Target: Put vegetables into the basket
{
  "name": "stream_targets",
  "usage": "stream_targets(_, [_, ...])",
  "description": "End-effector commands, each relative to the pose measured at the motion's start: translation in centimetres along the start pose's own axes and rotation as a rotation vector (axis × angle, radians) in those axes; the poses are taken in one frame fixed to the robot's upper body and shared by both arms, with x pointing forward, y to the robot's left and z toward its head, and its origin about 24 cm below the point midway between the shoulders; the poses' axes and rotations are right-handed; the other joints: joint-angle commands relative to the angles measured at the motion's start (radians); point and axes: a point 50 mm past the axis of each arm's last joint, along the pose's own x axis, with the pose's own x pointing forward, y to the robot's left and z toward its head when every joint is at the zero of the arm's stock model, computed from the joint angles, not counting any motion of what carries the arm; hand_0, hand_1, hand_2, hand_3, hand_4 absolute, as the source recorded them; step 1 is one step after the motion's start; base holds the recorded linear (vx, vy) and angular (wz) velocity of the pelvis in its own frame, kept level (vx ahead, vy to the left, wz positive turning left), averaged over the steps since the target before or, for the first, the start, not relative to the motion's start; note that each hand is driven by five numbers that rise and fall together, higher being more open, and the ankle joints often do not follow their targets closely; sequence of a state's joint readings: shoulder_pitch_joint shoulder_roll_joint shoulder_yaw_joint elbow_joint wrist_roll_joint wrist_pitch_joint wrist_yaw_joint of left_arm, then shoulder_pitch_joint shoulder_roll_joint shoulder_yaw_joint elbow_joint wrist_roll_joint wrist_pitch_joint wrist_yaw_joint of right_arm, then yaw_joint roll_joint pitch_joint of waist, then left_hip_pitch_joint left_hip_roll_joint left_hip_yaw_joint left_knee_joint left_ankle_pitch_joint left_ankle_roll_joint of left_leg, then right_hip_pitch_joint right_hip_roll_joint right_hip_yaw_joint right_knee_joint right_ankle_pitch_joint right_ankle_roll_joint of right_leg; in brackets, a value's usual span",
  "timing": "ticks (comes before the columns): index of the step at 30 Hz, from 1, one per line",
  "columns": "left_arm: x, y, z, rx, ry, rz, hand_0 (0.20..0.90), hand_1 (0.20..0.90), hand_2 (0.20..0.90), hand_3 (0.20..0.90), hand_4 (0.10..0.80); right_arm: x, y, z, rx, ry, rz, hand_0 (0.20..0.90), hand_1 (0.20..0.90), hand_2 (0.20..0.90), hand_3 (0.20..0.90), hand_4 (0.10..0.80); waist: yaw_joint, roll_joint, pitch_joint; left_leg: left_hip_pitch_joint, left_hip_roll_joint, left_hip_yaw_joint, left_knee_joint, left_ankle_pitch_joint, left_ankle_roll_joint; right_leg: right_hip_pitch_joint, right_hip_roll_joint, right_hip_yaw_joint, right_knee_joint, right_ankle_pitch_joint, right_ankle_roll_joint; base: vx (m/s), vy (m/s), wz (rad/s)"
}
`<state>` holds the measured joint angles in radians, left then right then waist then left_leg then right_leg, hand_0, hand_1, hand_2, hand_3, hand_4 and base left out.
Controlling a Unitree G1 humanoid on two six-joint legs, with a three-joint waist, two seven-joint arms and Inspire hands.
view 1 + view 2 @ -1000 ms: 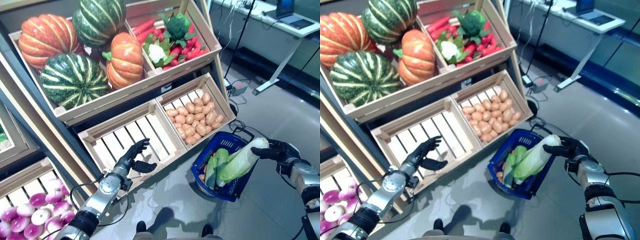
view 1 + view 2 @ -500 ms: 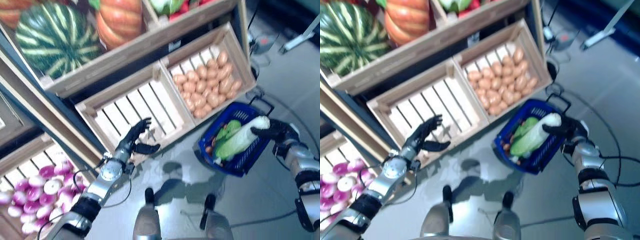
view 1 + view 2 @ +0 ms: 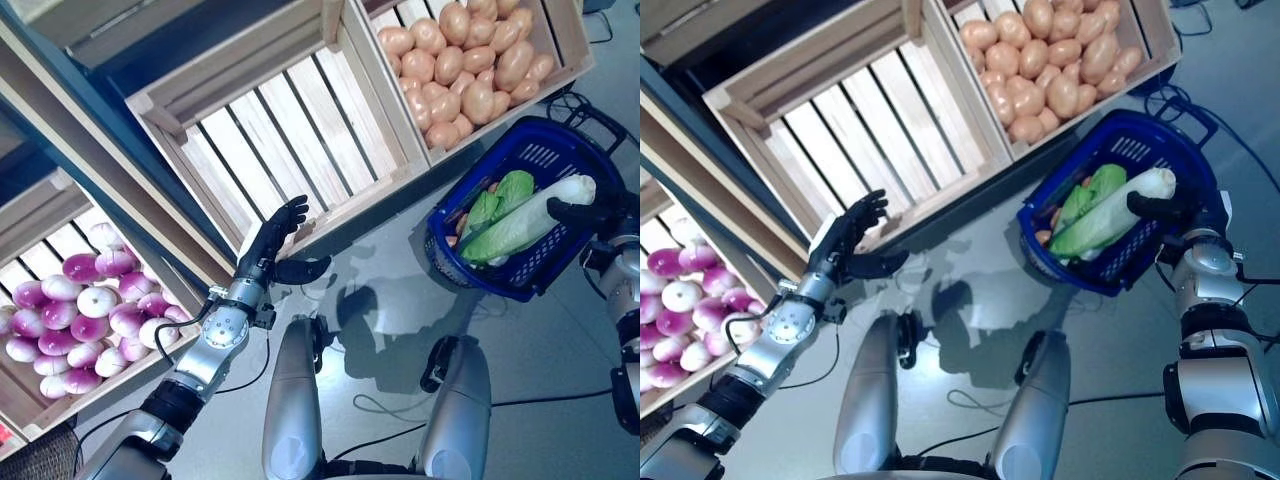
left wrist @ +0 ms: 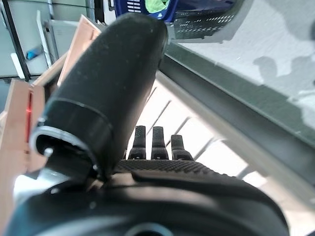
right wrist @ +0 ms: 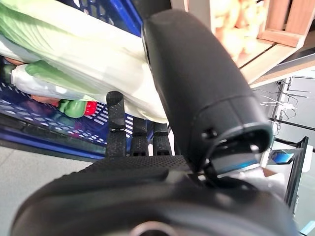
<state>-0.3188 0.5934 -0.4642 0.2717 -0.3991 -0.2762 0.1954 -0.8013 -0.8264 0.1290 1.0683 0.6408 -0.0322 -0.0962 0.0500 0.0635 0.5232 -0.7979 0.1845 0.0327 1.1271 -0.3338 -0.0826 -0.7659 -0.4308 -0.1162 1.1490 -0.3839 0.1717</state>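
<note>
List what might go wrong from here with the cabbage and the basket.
1. The right robot hand holds only the white stem end of the long cabbage, whose leafy end lies in the blue basket. Released now, it may tip over the rim onto the floor.
2. The basket stands flat on the floor beside the potato crate; pushing the cabbage down could tip it and spill the vegetables already inside.

blue basket (image 3: 540, 160), green-white cabbage (image 3: 525, 222), purple-white turnips (image 3: 70, 320)
</note>
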Motion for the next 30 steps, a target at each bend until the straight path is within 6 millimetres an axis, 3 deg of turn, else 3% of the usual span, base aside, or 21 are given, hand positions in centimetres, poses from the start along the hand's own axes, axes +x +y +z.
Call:
stream_targets(1, [0.8,-0.6,5.7,-0.068,-0.336,-0.02,0.9,0.9,0.9,0.9,0.8,0.1,-3.8,8.4,0.079,-0.298,-0.154,0.3,0.3,0.3,0.3,0.4,0.004,0.026,-0.019,0.045,0.003,-0.002,0.1,-0.18,0.017,0.021,0.03,0.005,0.072,-0.053,-0.106,-0.032,0.021,0.08])
stream_targets(5, [0.5,-0.5,5.6,-0.082,-0.333,-0.017,0.9,0.9,0.9,0.9,0.8,-0.1,-4.8,9.3,0.062,-0.324,-0.216,0.3,0.3,0.3,0.3,0.4,0.0,0.029,-0.015,0.008,0.002,-0.007,0.165,-0.206,0.022,-0.024,0.025,0.01,0.134,-0.072,-0.108,-0.013,0.014,0.04])
stream_targets(6, [0.5,-0.5,5.6,-0.081,-0.336,-0.016,0.9,0.9,0.9,0.9,0.8,-0.1,-5.0,9.5,0.065,-0.319,-0.243,0.9,0.9,0.9,0.9,0.8,-0.001,0.029,-0.015,0.001,0.002,-0.009,0.177,-0.211,0.023,-0.033,0.025,0.011,0.143,-0.074,-0.108,0.0,0.034,0.0])
stream_targets(13, [0.4,-0.3,5.7,-0.08,-0.333,-0.018,0.9,0.9,0.9,0.9,0.8,0.0,-5.2,9.9,0.087,-0.287,-0.217,0.9,0.9,0.9,0.9,0.8,-0.003,0.019,-0.024,-0.009,0.007,-0.015,0.19,-0.215,0.02,-0.05,0.028,0.01,0.156,-0.073,-0.104,0.02,0.005,0.0])
stream_targets(18, [0.2,-0.2,5.6,-0.059,-0.32,-0.033,0.9,0.9,0.9,0.9,0.8,0.0,-5.6,9.0,0.092,-0.251,-0.198,0.9,0.9,0.9,0.9,0.8,0.002,0.009,-0.036,0.029,0.017,-0.01,0.143,-0.194,0.018,-0.013,0.031,0.003,0.111,-0.053,-0.096,0.044,-0.015,0.0])
stream_targets(19, [0.1,-0.1,5.6,-0.061,-0.322,-0.034,0.9,0.9,0.9,0.9,0.8,0.0,-5.7,8.9,0.093,-0.247,-0.198,0.9,0.9,0.9,0.9,0.8,0.002,0.006,-0.039,0.029,0.016,-0.006,0.116,-0.159,0.023,-0.01,0.03,-0.003,0.083,-0.022,-0.103,0.076,-0.008,-0.05])
stream_targets(20, [0.0,0.1,5.6,-0.06,-0.317,-0.035,0.9,0.9,0.9,0.9,0.8,0.0,-5.9,8.7,0.096,-0.242,-0.205,0.9,0.9,0.9,0.9,0.8,0.005,0.004,-0.048,0.06,0.022,-0.005,0.096,-0.174,0.015,0.02,0.032,-0.003,0.066,-0.035,-0.089,0.003,0.002,-0.07])
stream_targets(21, [0.0,0.1,5.6,-0.058,-0.317,-0.034,0.9,0.9,0.9,0.9,0.8,-0.1,-6.1,8.6,0.098,-0.241,-0.217,0.9,0.9,0.9,0.9,0.8,0.004,0.002,-0.049,0.063,0.022,0.001,0.069,-0.14,0.02,0.026,0.031,-0.008,0.036,-0.004,-0.096,0.074,0.0,-0.09])
stream_targets(30, [0.0,0.7,5.1,-0.045,-0.27,-0.017,0.9,0.9,0.9,0.9,0.8,0.0,-6.0,7.5,0.072,-0.215,-0.253,0.9,0.9,0.9,0.9,0.8,0.013,-0.014,-0.083,0.176,0.048,0.023,-0.121,-0.058,0.009,0.14,0.037,-0.019,-0.125,0.065,-0.082,0.049,-0.01,-0.03])
